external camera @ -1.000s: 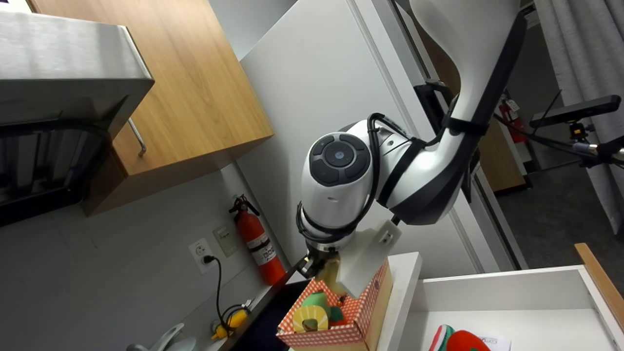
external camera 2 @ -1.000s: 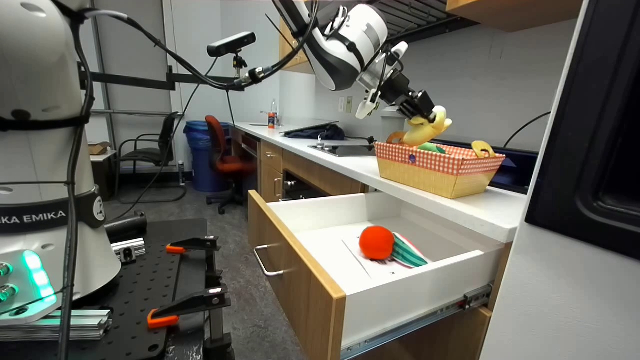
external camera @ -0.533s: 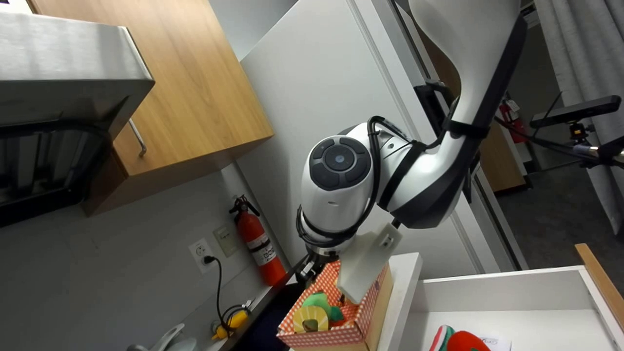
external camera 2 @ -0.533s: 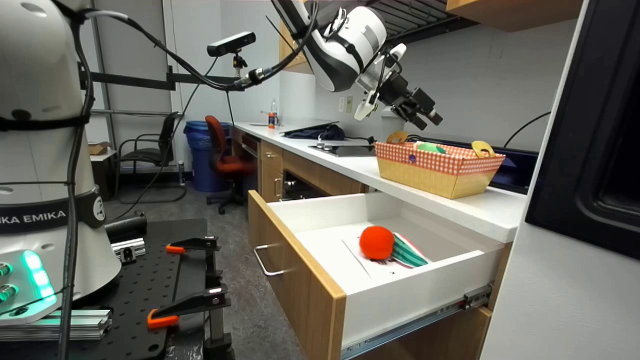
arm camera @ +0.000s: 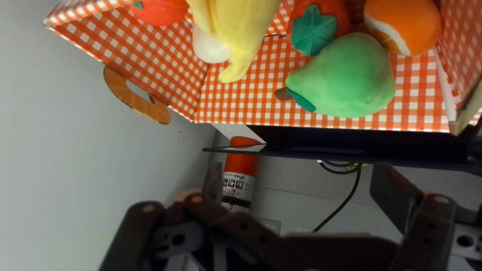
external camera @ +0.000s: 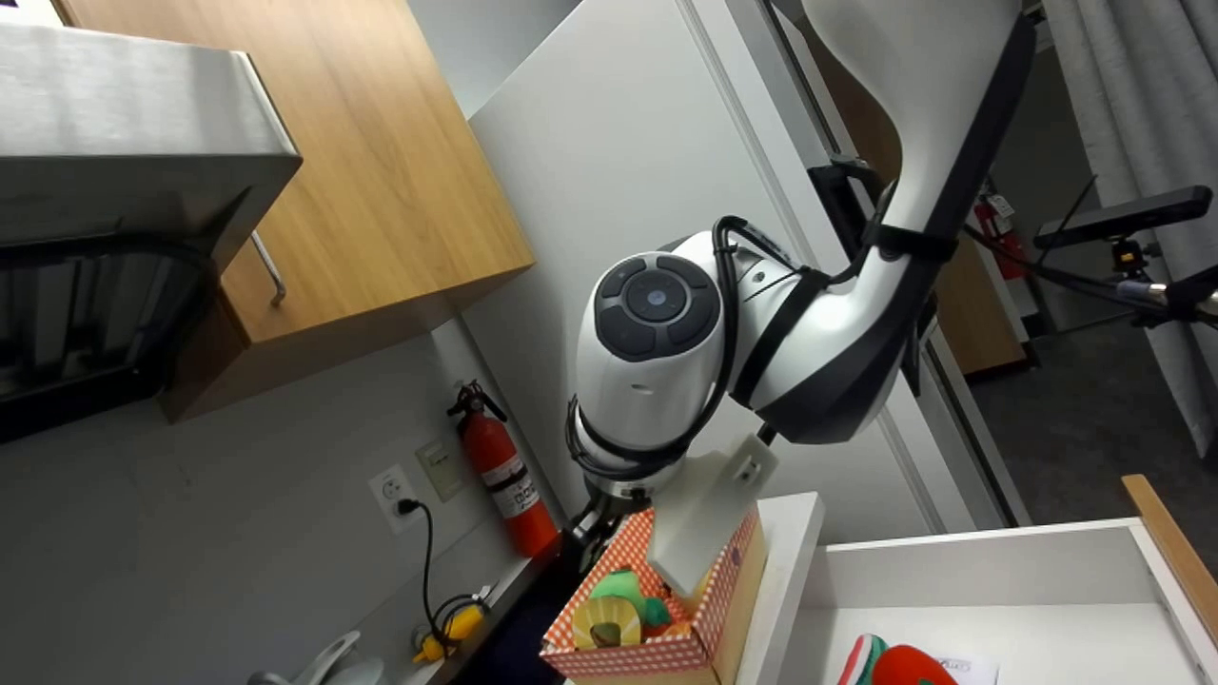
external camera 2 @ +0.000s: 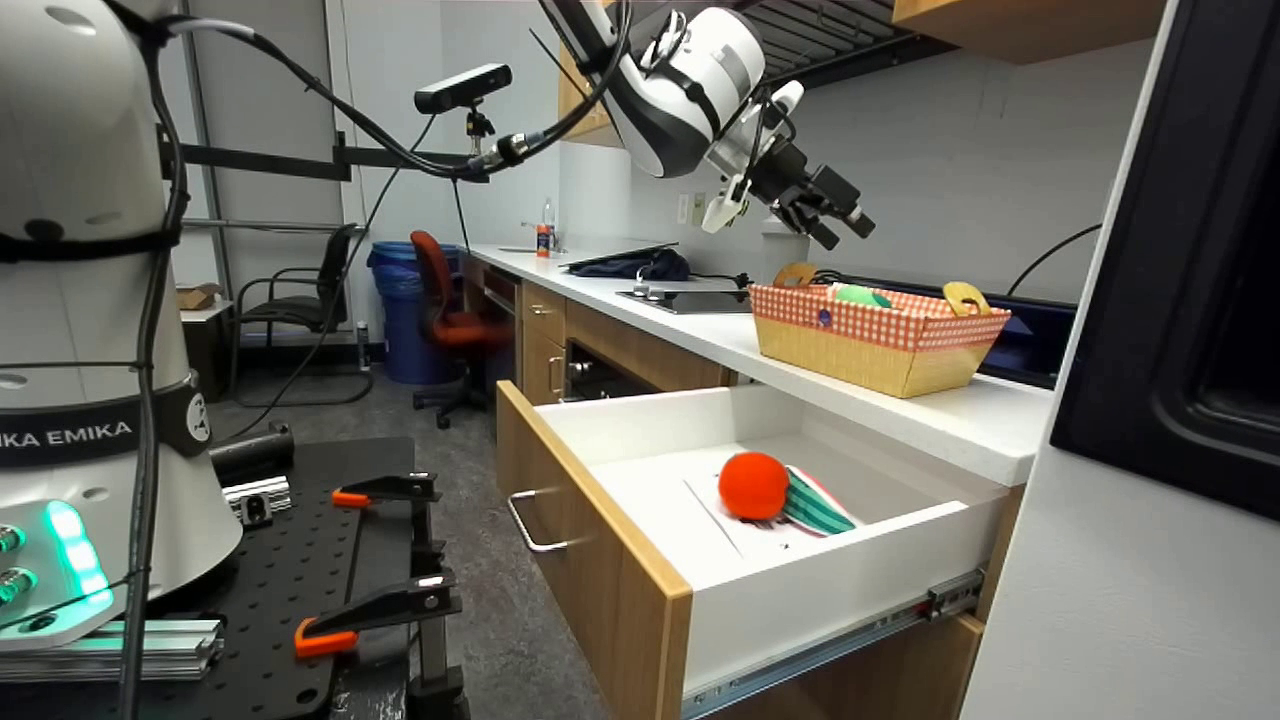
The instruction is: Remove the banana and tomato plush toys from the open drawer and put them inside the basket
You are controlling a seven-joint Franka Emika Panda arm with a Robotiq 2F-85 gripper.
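The yellow banana plush toy (arm camera: 241,26) lies inside the basket (arm camera: 233,109), which has a checked red-and-white lining. In the exterior views the banana is mostly hidden by the basket wall and a white plate on the arm. My gripper (external camera 2: 846,232) is above the basket (external camera 2: 840,350) and tilted down; its fingers (arm camera: 391,195) stand wide apart with nothing between them. Round and red, the tomato plush toy (external camera 2: 753,486) sits in the open white drawer (external camera 2: 830,590); in an exterior view, only part of the tomato (external camera: 909,666) shows at the bottom edge.
A watermelon-slice toy (external camera 2: 815,505) touches the tomato in the drawer. The basket also holds a green pear (arm camera: 346,75), an orange toy (arm camera: 406,26) and red toys. It stands on the white counter (external camera 2: 1000,410) above the drawer. A fire extinguisher (external camera: 504,466) hangs behind.
One second ago the gripper held the banana over the basket. The jaws have since opened, the banana has dropped into the basket, and the gripper has backed off slightly upward.
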